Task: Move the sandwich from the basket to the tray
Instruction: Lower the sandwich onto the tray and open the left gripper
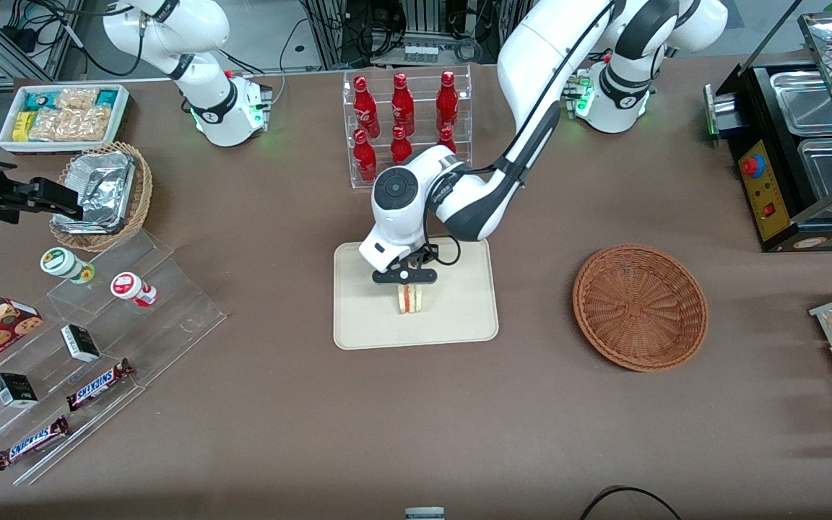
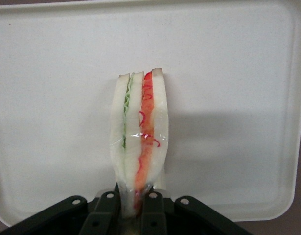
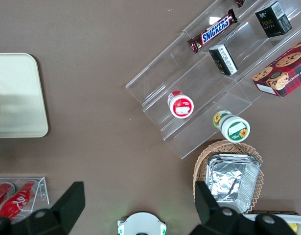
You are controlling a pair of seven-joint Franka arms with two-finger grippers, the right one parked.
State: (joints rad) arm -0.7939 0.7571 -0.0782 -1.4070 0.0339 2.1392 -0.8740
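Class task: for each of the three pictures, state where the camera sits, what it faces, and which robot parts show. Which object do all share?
Front view: above the table, facing both arms; gripper holds the wedge sandwich on the flat cream-beige tray.
Left wrist view: looks past the gripper at sandwich and tray.
Right wrist view: looks down at the table; tray again.

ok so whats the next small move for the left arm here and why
Probably open the end effector and let go. It is shut on the sandwich, which already stands over the middle of the tray, seemingly at its surface, while the basket sits empty. If the sandwich is still slightly above the tray, ease down first.
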